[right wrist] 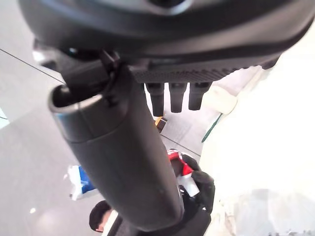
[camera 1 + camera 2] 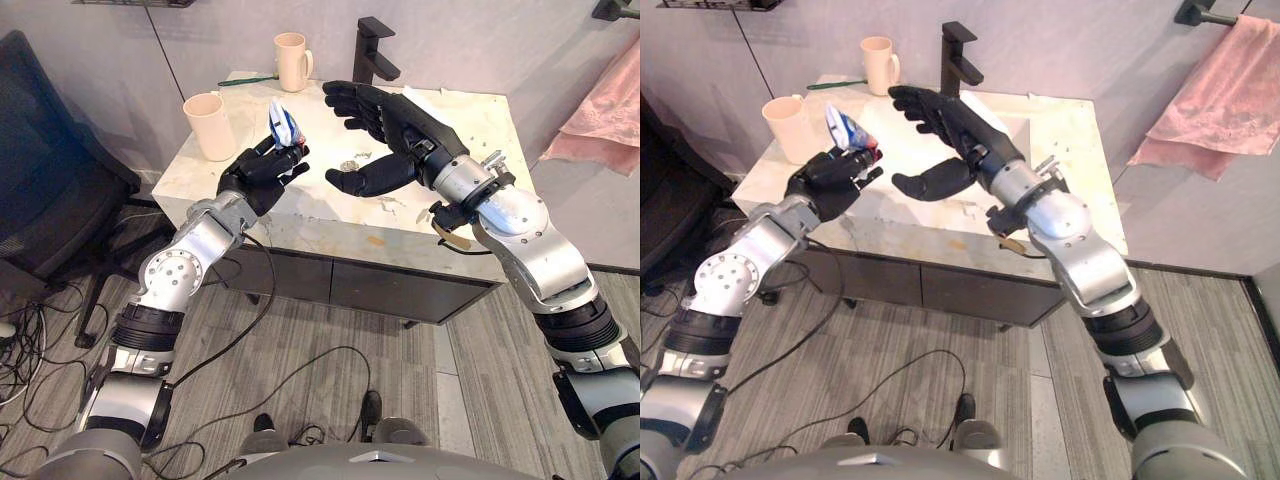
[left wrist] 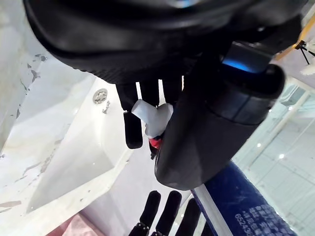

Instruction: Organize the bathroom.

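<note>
Two cream mugs stand on the marble vanity top (image 2: pixel 300 225): the nearer mug (image 2: pixel 210 125) at the left edge, the farther mug (image 2: pixel 292 60) at the back-left corner, its handle turned toward the black faucet (image 2: pixel 372 50). What either mug holds cannot be made out. A green toothbrush (image 2: pixel 248 80) lies flat on the top just beside the farther mug, on its left. The sink basin (image 3: pixel 74 142) is sunk into the top before the faucet, with its drain (image 2: pixel 348 165) showing between the two hands.

The left hand (image 2: pixel 262 175) is raised over the front-left part of the top, palm facing sideways toward the right hand, its fingers and thumb curled round a toothpaste tube (image 2: pixel 284 124) — white and blue, with a red band near the cap. The tube stands nearly upright in the grasp, its flat crimped end uppermost and its white cap (image 3: pixel 150 114) down among the fingers. The tube touches nothing on the top.

The right hand (image 2: pixel 385 120) hangs over the basin, just beside the left hand but apart from it, reaching in from the right edge. Its fingers are straight and spread toward the back-left corner, the thumb (image 2: pixel 365 180) stretched out below them toward the tube — it holds nothing.

A pink towel (image 2: pixel 1215 100) hangs from a rail on the wall past the right edge. A black office chair (image 2: pixel 45 180) stands on the floor off the left edge.
</note>
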Controlling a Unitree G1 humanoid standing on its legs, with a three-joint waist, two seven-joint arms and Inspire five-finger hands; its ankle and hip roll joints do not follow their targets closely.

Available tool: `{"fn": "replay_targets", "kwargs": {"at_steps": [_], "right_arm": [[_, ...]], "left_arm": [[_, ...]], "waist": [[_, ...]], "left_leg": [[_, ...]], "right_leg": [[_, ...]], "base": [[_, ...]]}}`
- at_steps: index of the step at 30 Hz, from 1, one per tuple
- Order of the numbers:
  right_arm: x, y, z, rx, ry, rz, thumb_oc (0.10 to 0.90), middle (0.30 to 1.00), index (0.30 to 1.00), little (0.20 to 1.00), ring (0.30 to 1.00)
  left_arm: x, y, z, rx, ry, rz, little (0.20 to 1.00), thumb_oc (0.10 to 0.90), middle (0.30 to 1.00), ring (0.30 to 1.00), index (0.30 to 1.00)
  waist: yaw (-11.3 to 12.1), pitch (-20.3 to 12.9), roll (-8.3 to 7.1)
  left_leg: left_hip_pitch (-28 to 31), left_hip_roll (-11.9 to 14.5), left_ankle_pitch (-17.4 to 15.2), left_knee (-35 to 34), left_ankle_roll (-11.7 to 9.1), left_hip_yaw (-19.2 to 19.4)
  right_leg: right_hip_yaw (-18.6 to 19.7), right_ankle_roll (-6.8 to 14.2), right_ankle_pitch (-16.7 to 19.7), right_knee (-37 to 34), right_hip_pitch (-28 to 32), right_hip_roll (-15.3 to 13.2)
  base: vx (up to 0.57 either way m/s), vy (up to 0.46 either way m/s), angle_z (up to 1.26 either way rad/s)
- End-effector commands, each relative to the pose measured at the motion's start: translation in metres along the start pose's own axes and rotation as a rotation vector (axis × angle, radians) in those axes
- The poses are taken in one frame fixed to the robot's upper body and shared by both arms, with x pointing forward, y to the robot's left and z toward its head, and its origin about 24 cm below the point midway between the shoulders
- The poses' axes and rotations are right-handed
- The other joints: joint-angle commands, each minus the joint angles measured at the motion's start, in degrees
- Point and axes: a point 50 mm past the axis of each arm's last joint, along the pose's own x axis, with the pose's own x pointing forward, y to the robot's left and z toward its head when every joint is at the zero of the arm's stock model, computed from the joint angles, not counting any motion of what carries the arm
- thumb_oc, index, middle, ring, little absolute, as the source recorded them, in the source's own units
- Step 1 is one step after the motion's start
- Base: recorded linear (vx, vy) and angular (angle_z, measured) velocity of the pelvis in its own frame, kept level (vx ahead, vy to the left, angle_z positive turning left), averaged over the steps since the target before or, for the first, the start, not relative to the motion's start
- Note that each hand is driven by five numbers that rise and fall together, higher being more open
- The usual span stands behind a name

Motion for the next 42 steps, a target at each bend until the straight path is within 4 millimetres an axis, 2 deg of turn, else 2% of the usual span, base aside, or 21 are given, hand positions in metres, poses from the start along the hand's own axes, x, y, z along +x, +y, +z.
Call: {"fn": "replay_targets", "kwargs": {"at_steps": [1, 10, 19, 24, 29, 35, 42], "right_arm": [[0.007, -0.008, 0.058, -0.189, -0.292, -0.065, 0.8, 0.9, 0.9, 0.9, 0.9], [0.011, -0.009, 0.066, -0.317, -0.335, -0.151, 0.8, 0.9, 0.9, 0.9, 0.9], [0.019, -0.013, 0.07, -0.317, -0.322, -0.213, 0.8, 0.9, 0.9, 0.9, 0.9], [0.019, -0.016, 0.068, -0.285, -0.303, -0.224, 0.8, 0.9, 0.9, 0.9, 0.9], [0.019, -0.013, 0.063, -0.199, -0.269, -0.175, 0.8, 0.9, 0.9, 0.9, 0.9], [0.021, 0.002, 0.05, -0.031, -0.192, -0.058, 0.8, 0.9, 0.9, 0.9, 0.9], [0.025, 0.013, 0.049, 0.046, -0.199, -0.025, 0.8, 0.9, 0.9, 0.9, 0.9]], "left_arm": [[-0.002, -0.034, 0.034, -0.084, -0.181, -0.186, 0.3, 0.4, 0.3, 0.3, 0.3], [-0.003, -0.036, 0.032, -0.108, -0.172, -0.201, 0.3, 0.4, 0.3, 0.3, 0.3], [-0.002, -0.037, 0.03, -0.088, -0.149, -0.199, 0.3, 0.4, 0.3, 0.3, 0.3], [-0.003, -0.034, 0.029, -0.064, -0.137, -0.18, 0.3, 0.4, 0.3, 0.3, 0.3], [-0.003, -0.022, 0.03, -0.038, -0.14, -0.127, 0.3, 0.4, 0.3, 0.3, 0.3], [-0.003, -0.008, 0.034, -0.002, -0.176, -0.06, 0.3, 0.4, 0.3, 0.3, 0.3], [0.001, -0.004, 0.033, -0.009, -0.183, -0.039, 0.3, 0.4, 0.3, 0.3, 0.3]], "waist": [[1.1, -6.7, 1.61], [1.9, -6.6, 1.93], [2.7, -6.4, 2.05], [3.0, -6.3, 1.99], [3.0, -6.4, 1.91], [2.8, -6.3, 1.78], [2.4, -6.3, 1.63]], "left_leg": [[-2.0, 2.2, -4.4, 2.7, -3.0, -3.0], [-2.0, 2.0, -4.6, 3.0, -3.2, -3.6], [-2.1, 1.7, -5.0, 3.9, -3.1, -4.2], [-2.1, 1.5, -5.2, 4.2, -3.1, -4.4], [-2.0, 1.4, -5.3, 4.2, -3.0, -4.6], [-1.6, 1.7, -5.2, 4.2, -3.1, -4.4], [-1.3, 2.0, -5.3, 4.6, -3.1, -4.0]], "right_leg": [[0.6, 1.4, -8.9, 2.1, 2.1, -2.1], [0.3, 1.2, -9.1, 2.2, 2.4, -2.2], [0.0, 1.1, -9.4, 2.8, 2.6, -2.3], [-0.1, 1.1, -9.6, 3.0, 2.7, -2.4], [0.1, 1.2, -9.8, 3.3, 2.6, -2.5], [0.1, 0.9, -10.1, 3.7, 2.9, -2.2], [0.4, 0.6, -10.2, 3.9, 2.9, -2.0]], "base": [[0.0, 0.0, 0.0], [0.01, 0.013, 0.03], [0.0, 0.002, 0.0], [0.01, 0.0, 0.01], [0.01, 0.0, 0.0], [0.01, -0.001, 0.0], [0.0, 0.0, 0.0]]}}
